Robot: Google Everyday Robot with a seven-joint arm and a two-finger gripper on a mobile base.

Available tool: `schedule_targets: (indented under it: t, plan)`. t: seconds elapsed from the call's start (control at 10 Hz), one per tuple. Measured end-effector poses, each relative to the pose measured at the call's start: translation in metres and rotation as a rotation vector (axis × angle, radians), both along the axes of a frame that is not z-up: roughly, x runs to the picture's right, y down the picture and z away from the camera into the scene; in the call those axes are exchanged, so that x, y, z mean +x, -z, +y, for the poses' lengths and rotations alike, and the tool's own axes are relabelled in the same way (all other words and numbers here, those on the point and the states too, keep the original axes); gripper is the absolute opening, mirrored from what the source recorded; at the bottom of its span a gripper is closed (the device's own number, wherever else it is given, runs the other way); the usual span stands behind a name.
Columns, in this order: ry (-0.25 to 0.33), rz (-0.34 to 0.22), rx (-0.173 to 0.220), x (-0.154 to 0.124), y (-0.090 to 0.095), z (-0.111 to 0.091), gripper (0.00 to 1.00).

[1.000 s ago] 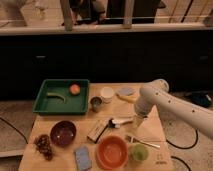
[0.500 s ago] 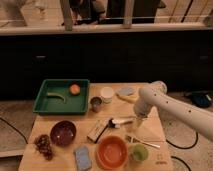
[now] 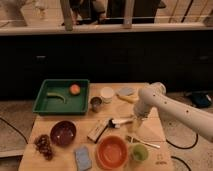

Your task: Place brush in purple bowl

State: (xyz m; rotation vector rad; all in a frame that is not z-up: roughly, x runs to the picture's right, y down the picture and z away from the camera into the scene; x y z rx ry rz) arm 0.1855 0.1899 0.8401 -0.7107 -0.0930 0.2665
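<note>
On the wooden tabletop [image 3: 47,122], your purple bowl [image 3: 63,133] is sitting toward the left edge, well apart from the brush [image 3: 121,121], which is lying near the centre. Your gripper [image 3: 135,120] is hanging at the handle's right end; whether it is gripping, you cannot tell.

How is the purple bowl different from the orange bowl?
The purple bowl is dark and a bit smaller; the orange bowl is bright and bigger. The purple bowl sits further left; the orange bowl sits nearer the front. Both are round and upright. The claw is at the brush, right of the purple bowl.
</note>
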Motion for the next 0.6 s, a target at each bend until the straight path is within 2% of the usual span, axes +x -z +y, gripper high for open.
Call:
schedule_targets:
  t: [0.6]
  plan:
    - [0.006,-0.005,-0.009,0.0068,-0.0110,0.0025,0.80]
